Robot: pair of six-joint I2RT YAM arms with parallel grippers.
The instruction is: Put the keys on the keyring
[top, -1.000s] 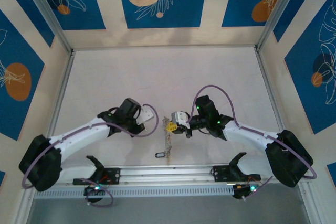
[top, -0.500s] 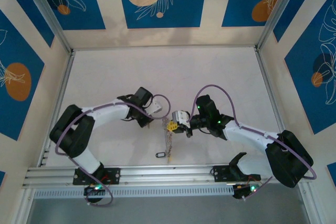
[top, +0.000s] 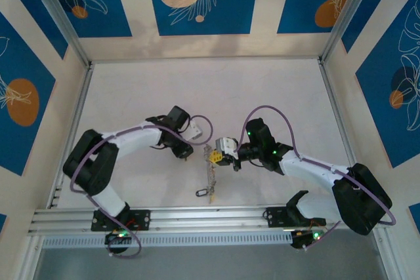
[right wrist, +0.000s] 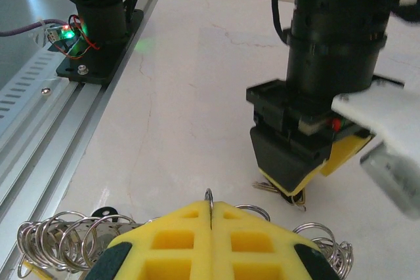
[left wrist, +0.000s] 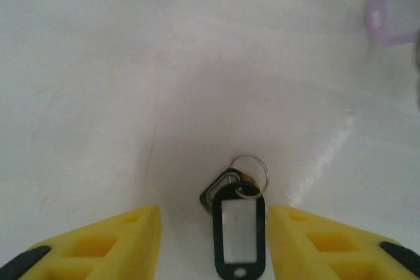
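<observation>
The keyring [right wrist: 209,193] is a thin wire sitting edge-on in the right claw [right wrist: 210,211], which is clenched tight on it. Bunches of small rings [right wrist: 59,237] spill out on either side of the yellow fingers. From the top view, a string of keys [top: 210,175] trails from that claw toward the near edge of the bench [top: 275,96]. The left claw [left wrist: 213,209] is released with its fingers spread, and a black-tagged key [left wrist: 239,224] lies flat on the bench between them.

A small silvery key with a black plastic tag [left wrist: 239,222] lies on the white worktop [top: 262,90] between the fingers of the left gripper [top: 189,145], just left of the right gripper [top: 220,153] gripping the thin silvery wire keyring [right wrist: 209,195].
</observation>
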